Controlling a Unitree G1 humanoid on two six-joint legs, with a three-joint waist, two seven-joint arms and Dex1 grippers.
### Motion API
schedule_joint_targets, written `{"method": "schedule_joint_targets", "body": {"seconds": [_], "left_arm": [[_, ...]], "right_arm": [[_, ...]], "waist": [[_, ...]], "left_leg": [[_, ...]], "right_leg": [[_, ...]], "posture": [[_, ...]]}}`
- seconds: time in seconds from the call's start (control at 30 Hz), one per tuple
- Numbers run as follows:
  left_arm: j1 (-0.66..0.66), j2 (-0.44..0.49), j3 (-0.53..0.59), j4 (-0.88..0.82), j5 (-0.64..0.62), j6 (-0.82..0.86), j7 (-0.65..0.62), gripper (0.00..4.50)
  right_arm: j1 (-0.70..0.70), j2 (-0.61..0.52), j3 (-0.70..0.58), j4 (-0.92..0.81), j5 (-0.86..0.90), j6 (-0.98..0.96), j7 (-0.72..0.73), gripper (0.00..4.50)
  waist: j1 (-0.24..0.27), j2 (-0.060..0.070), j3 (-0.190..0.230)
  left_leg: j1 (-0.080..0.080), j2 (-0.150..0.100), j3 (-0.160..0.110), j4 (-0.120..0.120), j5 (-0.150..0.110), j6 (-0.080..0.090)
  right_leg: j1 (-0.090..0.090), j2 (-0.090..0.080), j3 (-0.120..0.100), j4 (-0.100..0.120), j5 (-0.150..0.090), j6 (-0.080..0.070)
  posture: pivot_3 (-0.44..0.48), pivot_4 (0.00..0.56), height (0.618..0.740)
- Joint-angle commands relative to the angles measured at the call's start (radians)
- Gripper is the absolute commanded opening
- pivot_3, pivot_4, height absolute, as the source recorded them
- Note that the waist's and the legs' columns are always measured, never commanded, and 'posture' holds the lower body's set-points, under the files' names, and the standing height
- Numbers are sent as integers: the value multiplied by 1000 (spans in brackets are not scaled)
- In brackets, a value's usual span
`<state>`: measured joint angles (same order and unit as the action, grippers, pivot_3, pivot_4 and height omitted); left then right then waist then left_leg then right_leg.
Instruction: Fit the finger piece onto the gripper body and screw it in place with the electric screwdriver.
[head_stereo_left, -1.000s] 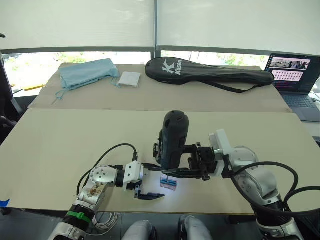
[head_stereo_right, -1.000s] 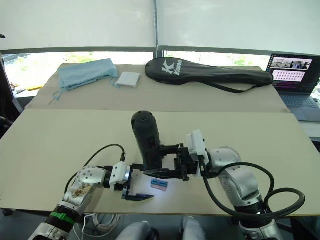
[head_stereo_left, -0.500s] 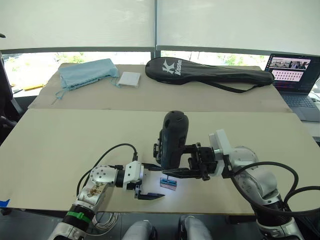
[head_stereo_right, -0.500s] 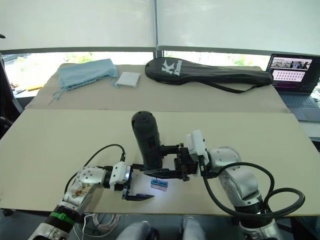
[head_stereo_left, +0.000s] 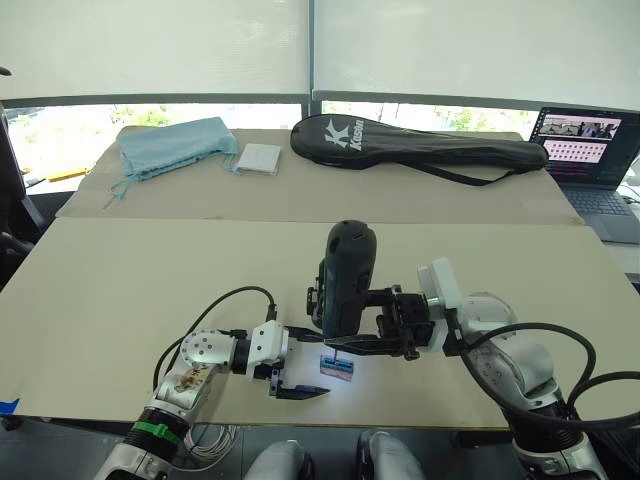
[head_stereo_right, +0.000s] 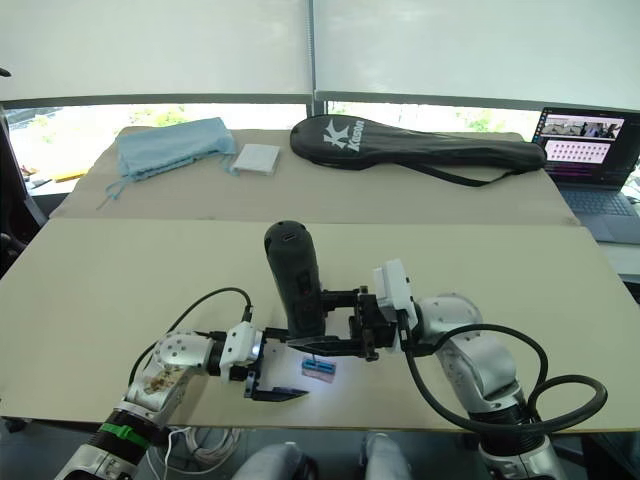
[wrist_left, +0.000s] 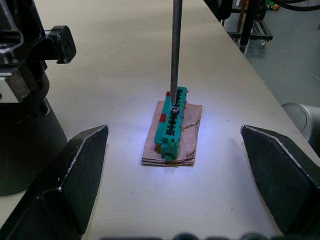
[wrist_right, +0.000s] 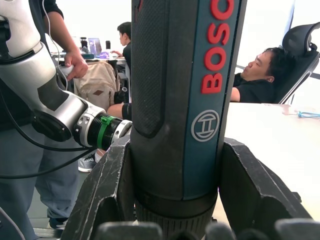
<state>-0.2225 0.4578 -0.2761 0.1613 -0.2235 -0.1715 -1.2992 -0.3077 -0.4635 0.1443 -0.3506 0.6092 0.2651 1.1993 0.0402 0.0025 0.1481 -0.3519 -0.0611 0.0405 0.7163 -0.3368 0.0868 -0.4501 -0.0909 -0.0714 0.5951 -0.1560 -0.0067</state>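
- Holding the electric screwdriver (head_stereo_left: 344, 278) upright near the front edge of the surface (head_stereo_left: 120, 290), the right pincer (head_stereo_left: 352, 345) is clamped around the tool's lower body, its fingers pressed against both sides in the right wrist view
- Bit: the thin metal shaft stands vertical with its tip resting on a screw head seated in the small green holder (wrist_left: 172, 123), which lies on a scrap of tan card
- Change: against the views of a second ago, tool, bit and holder keep almost the same places; only a slight settling of the screwdriver body can be made out
- Left pincer (head_stereo_left: 300, 365): fingers spread well apart, lying low on the surface just beside the holder, gripping nothing
- Gripper body (wrist_left: 22, 95): a chunky black mechanism stands just beside the left pincer, apart from the holder; the finger piece cannot be told apart in these views
- Meaning: the step in hand appears to be picking a screw onto the bit, so fastening is judged not yet begun
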Motion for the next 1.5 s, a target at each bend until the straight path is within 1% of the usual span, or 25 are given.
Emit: {"method": "schedule_joint_targets", "body": {"seconds": [0.03, 0.6, 1.5], "left_arm": [[29, -4, -54, 34, 46, 30, 12, 4456], [26, -8, -60, 25, 46, 39, 18, 4456], [28, -2, -55, -42, 44, 102, 30, 4456]], "right_arm": [[-7, -3, -23, -24, 13, -36, 10, 1924], [-5, -5, -18, -20, 9, -31, 18, 1924], [-9, 5, -7, -27, -3, -20, 10, 1924]], "waist": [[0, 0, 0], [0, 0, 0], [0, 0, 0]], "left_leg": [[0, 0, 0, 0, 0, 0], [0, 0, 0, 0, 0, 0], [0, 0, 0, 0, 0, 0]], "right_leg": [[0, 0, 0, 0, 0, 0], [0, 0, 0, 0, 0, 0], [0, 0, 0, 0, 0, 0]], "posture": [[0, 150, 740], [0, 150, 740], [0, 150, 740]]}}
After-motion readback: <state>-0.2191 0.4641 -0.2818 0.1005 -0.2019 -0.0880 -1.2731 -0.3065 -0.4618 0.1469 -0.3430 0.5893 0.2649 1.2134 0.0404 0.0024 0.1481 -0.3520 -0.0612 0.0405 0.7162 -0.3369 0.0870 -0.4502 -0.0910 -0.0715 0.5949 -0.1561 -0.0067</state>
